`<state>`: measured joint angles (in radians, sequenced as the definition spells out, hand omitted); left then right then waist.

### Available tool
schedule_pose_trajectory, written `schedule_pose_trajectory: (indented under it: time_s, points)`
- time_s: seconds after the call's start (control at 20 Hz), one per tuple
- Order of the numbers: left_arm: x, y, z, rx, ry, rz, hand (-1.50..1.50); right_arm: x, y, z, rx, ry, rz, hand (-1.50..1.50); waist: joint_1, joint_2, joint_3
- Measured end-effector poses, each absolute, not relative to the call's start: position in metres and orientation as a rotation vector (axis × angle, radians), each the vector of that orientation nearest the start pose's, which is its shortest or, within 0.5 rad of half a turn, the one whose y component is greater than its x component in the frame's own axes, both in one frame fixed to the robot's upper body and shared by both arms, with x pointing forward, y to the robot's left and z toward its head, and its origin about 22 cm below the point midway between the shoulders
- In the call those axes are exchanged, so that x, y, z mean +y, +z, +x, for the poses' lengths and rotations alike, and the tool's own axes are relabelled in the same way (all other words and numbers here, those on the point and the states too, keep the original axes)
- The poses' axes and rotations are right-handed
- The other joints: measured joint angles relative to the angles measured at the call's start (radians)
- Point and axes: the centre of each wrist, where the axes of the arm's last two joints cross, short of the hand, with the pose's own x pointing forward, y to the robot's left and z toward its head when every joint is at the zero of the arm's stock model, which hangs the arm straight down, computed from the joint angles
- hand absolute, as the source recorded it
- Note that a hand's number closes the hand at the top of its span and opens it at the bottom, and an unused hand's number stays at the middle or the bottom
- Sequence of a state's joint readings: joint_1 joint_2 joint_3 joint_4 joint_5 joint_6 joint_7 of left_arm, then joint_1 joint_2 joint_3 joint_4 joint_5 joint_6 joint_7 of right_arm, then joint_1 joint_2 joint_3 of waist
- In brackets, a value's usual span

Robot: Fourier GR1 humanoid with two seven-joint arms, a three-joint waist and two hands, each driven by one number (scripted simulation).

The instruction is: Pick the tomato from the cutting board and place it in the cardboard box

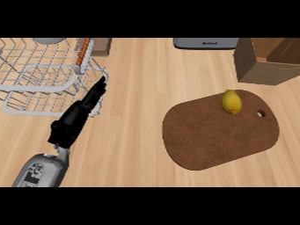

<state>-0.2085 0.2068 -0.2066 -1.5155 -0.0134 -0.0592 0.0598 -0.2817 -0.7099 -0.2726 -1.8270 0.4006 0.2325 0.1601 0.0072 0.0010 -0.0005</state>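
Yellow fruit [231, 102] well right of left hand [81, 113]

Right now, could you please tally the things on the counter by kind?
Yellow lemon-shaped fruit: 1
Brown rounded wooden cutting board: 1
Brown open cardboard box: 1
White wire dish rack: 1
Grey appliance, cut off at the top edge: 1
Brown block behind the dish rack: 1
Total: 6

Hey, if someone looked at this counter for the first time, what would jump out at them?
Probably the yellow lemon-like fruit near the far edge of the dark brown cutting board, right of centre. Next, the robot's left hand, straight-fingered, lying beside the white wire dish rack at left, and the open cardboard box at upper right.
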Motion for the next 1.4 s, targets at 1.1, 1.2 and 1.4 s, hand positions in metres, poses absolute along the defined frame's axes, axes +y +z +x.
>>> schedule_pose_trajectory:
  time_s: [1.1, 1.2, 1.4]
  points:
    - [0.200, 0.044, 0.285, -1.613, -0.469, -0.054, 0.00, -0.368, 0.196, 0.395, -1.569, 0.783, -1.154, 1.50, 0.015, 0.005, 0.001]
    - [0.198, 0.049, 0.287, -1.611, -0.468, -0.054, 0.00, -0.364, 0.183, 0.405, -1.548, 0.793, -1.152, 1.50, 0.017, 0.006, 0.001]
    - [0.195, 0.048, 0.285, -1.616, -0.474, -0.059, 0.00, -0.366, 0.156, 0.416, -1.473, 0.745, -1.080, -1.50, 0.023, 0.008, 0.001]
